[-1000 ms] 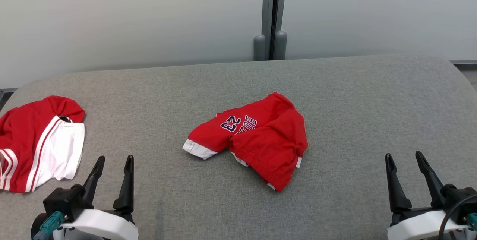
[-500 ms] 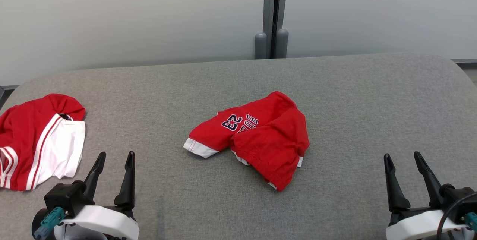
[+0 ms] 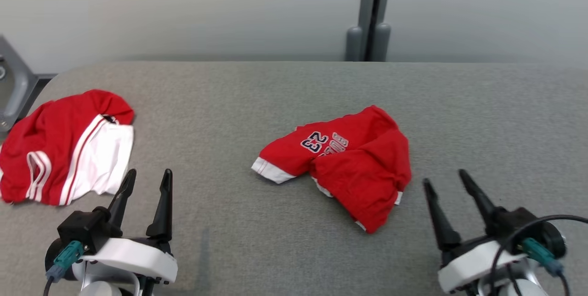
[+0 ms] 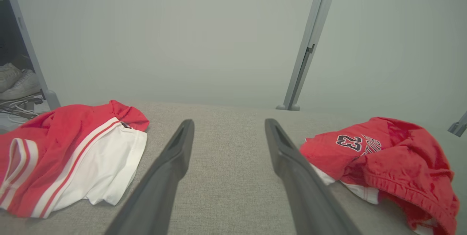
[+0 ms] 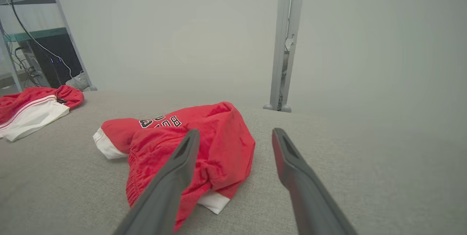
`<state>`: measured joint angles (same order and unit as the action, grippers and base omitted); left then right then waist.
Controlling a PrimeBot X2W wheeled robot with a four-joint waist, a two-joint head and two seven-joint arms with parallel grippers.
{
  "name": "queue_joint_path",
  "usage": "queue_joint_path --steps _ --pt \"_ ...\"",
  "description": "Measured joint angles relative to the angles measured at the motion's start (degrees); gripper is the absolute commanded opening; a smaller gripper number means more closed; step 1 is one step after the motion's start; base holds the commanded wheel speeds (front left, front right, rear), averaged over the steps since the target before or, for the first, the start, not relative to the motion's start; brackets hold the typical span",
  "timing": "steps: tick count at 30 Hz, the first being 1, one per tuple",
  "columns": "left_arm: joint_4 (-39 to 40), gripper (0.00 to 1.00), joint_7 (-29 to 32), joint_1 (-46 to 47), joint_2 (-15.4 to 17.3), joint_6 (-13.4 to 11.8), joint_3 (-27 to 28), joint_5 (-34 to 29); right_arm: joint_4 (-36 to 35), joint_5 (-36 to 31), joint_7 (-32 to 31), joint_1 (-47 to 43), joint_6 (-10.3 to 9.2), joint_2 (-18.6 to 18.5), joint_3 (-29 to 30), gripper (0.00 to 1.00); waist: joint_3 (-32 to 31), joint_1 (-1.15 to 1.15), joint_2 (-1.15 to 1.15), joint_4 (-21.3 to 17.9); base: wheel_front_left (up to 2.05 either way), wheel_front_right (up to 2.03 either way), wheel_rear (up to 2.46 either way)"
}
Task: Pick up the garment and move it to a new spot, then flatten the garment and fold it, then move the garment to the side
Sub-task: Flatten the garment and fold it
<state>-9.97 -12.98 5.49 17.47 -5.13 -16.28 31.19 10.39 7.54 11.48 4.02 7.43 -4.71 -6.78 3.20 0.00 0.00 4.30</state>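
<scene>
Barely begun, by the look of it: nothing lifted, nothing smoothed, nothing folded, nothing set aside. Taking the red shorts (image 3: 340, 162) with the number 23 as the garment meant, since lying alone near the middle of the grey padded table (image 3: 275, 80); crumpled there in a heap, one leg bunched over the other, white cuff poking out toward the left. Left to do, then: the whole job, starting with a grasp and a lift to a new spot. Right gripper (image 3: 444, 177) low at the near right, just beside the right edge of the shorts but not touching, fingers spread wide with nothing between them, aimed at bare table just right of the heap; in the right wrist view, one finger crossing in front of the red cloth. Left gripper (image 3: 149, 174) at the near left, likewise wide open and holding nothing, well apart from the shorts, nearer to a second red and white garment (image 3: 69, 144) lying rumpled at the left edge. Probably the right one for first contact, being closer.
</scene>
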Motion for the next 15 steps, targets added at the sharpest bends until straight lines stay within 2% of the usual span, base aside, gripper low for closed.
queue_joint_path --steps 9,15 --pt "-0.86 1.00 -0.92 2.33 -2.05 0.58 -0.91 -0.03 5.64 -0.53 -3.94 6.64 0.05 -4.09 -14.33 1.00 3.09 0.00 0.00 6.08 0.00 0.00 0.00" --pt "-2.05 1.00 -1.43 3.78 -2.90 1.31 -0.99 -0.43 9.69 -3.03 -8.66 10.19 0.05 -7.59 -20.65 1.00 5.39 0.00 0.00 8.85 0.00 0.00 0.00"
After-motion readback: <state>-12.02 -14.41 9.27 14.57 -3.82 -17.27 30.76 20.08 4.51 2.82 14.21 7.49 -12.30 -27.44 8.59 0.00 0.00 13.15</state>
